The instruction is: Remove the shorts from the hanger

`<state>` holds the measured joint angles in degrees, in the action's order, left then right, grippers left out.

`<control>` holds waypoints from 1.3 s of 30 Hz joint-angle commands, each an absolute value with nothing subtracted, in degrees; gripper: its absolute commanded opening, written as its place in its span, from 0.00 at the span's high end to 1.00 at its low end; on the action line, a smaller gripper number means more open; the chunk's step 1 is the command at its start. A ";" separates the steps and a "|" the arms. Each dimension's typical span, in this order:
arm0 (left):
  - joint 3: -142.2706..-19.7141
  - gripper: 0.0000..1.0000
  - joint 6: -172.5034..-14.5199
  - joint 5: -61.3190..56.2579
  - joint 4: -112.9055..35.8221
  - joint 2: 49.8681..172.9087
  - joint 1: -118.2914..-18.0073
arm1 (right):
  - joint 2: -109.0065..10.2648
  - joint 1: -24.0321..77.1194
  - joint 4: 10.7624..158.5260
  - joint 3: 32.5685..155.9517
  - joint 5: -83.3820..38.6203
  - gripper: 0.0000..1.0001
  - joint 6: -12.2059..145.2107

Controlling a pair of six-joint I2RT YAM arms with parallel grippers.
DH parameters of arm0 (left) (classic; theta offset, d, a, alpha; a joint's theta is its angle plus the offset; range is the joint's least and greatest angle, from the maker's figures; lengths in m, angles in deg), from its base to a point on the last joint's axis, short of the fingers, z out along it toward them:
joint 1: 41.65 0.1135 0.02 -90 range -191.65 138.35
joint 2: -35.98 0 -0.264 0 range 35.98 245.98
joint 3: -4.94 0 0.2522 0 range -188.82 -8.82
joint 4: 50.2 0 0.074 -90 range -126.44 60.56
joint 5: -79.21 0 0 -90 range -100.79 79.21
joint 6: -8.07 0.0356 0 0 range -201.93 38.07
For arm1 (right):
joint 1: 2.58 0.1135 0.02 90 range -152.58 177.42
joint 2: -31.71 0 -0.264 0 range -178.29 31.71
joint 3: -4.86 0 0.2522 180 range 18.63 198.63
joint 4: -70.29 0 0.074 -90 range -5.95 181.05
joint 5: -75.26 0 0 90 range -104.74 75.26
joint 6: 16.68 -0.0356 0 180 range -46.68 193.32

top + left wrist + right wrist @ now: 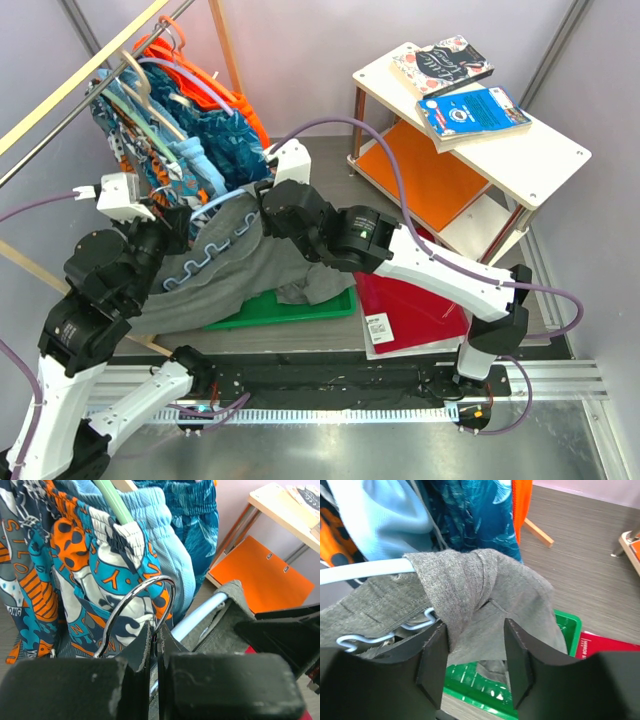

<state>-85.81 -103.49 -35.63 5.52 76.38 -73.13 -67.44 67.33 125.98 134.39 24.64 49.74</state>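
Note:
The grey shorts [245, 280] hang from a pale hanger [365, 570], trailing down onto a green tray [300, 308]. My left gripper [156, 635] is shut on the hanger's metal hook [131, 599], beside the floral-print shorts [65, 570] on the rail. My right gripper [476, 650] is open, its jaws on either side of a bunched fold of the grey shorts [470, 590] at the hanger's end. The left pad touches the cloth, while a gap shows at the right pad. From above, this gripper [262, 195] sits over the shorts' waistband.
A clothes rail [110, 60] at top left carries several blue and orange garments. A white two-tier side table [540, 150] with books [470, 110] stands at right, with an orange folder [425, 170] on its lower shelf. A red folder [415, 310] lies on the floor.

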 commanded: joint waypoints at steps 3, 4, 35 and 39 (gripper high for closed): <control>-85.20 1.00 -101.97 -32.06 0.04 74.30 -73.03 | -63.65 67.38 122.11 132.97 26.49 0.50 53.19; -85.20 1.00 -101.97 -31.45 0.12 74.22 -73.03 | -63.56 67.38 121.15 132.97 26.13 0.50 53.63; -86.17 1.00 -90.28 -12.81 1.27 68.77 -73.03 | -54.16 57.54 119.47 118.56 32.02 0.99 54.33; -84.68 1.00 -90.98 -18.51 -0.13 66.13 -73.11 | -51.44 55.34 119.47 114.44 31.40 0.99 53.28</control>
